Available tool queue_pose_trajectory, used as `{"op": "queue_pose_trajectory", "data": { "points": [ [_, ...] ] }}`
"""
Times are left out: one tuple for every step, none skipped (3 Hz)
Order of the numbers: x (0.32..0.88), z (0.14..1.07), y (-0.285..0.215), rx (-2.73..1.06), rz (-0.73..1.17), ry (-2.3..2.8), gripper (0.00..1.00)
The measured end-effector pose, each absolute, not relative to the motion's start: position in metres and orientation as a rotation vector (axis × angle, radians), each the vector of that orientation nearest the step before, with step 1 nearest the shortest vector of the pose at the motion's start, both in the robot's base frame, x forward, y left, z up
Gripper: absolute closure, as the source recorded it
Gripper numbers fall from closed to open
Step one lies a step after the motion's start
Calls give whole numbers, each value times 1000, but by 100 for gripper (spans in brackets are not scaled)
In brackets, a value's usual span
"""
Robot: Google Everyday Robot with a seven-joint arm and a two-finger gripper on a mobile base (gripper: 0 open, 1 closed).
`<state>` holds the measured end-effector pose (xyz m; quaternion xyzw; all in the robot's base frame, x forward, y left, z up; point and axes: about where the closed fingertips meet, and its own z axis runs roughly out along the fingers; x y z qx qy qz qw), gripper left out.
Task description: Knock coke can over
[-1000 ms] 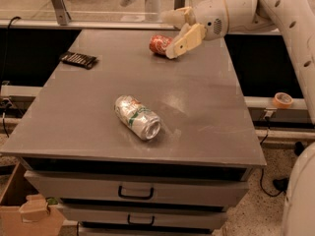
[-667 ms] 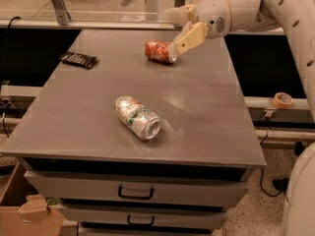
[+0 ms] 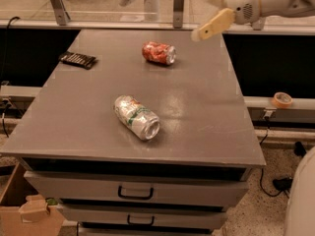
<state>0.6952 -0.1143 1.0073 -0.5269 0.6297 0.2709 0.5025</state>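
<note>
The red coke can (image 3: 158, 53) lies on its side at the far middle of the grey table (image 3: 197, 107), its silver top facing right. My gripper (image 3: 209, 11) hangs in the air above the table's far right corner, to the right of the can and well apart from it. Its two pale fingers (image 3: 214, 25) stand spread, with nothing between them.
A silver-and-green can (image 3: 137, 117) lies on its side near the table's middle front. A black flat object (image 3: 78, 59) lies at the far left. A tape roll (image 3: 282, 100) sits on a ledge to the right. A cardboard box (image 3: 24, 210) stands on the floor at lower left.
My gripper has pulled up and to the right, away from the coke can. The can, which it was touching, now lies free on its side.
</note>
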Motion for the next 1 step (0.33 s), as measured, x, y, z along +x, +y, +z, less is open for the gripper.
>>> {"op": "queue_pose_trajectory", "data": {
  "points": [
    [725,1031,-196,-1148,324,1635,0]
  ]
}}
